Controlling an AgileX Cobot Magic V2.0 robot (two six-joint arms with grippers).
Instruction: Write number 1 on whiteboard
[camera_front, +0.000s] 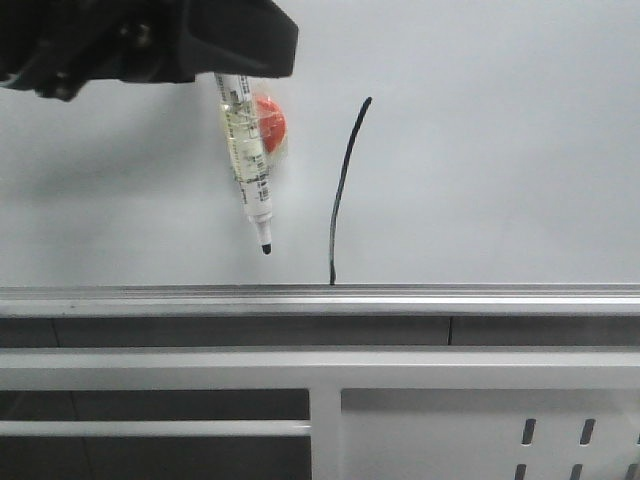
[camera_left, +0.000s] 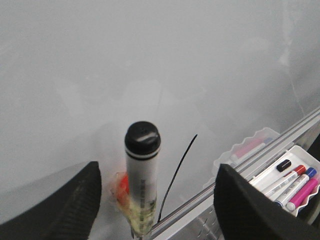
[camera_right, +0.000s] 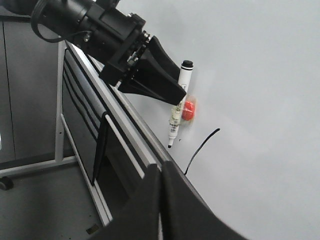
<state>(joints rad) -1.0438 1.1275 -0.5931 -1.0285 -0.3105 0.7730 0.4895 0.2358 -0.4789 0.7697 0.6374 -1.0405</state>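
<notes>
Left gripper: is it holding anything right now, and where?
Nothing: the left gripper is open, its fingers clear of the marker, which hangs taped to the whiteboard.

The left gripper (camera_right: 165, 92) hangs in front of the whiteboard's upper left part, its black fingers (camera_left: 67, 200) spread wide apart with nothing pressed between them. The right gripper (camera_right: 162, 172) sits near the rail, its two fingers (camera_right: 145, 205) closed flat together.

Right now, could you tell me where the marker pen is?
In the front view the marker pen sits on the whiteboard left of the number 1, taped to a red magnet, between the left gripper's open fingers.
</notes>
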